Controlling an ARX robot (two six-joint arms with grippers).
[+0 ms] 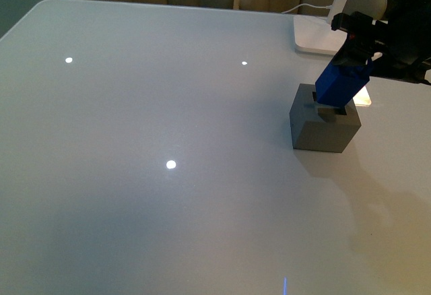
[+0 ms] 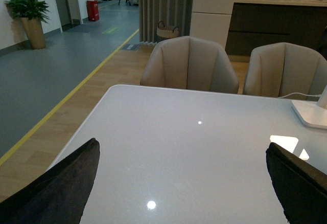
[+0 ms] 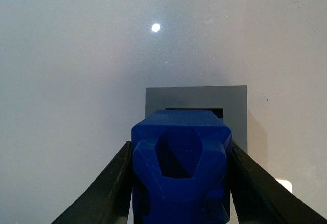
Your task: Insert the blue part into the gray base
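Glossy, faceted blue part (image 3: 179,183) tilts in right claw (image 3: 179,144) over gray base (image 1: 324,125)

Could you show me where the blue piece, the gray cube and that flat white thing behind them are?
blue part (image 1: 342,85): front view, on its blue side face.
gray base (image 1: 326,137): front view, on its near side face.
white lamp base (image 1: 311,39): front view, on its flat top.

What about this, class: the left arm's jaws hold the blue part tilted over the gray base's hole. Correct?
No: the right arm's jaws hold the blue part, tilted over the hole in the gray base. The right wrist view shows it clamped; the left jaws are empty.
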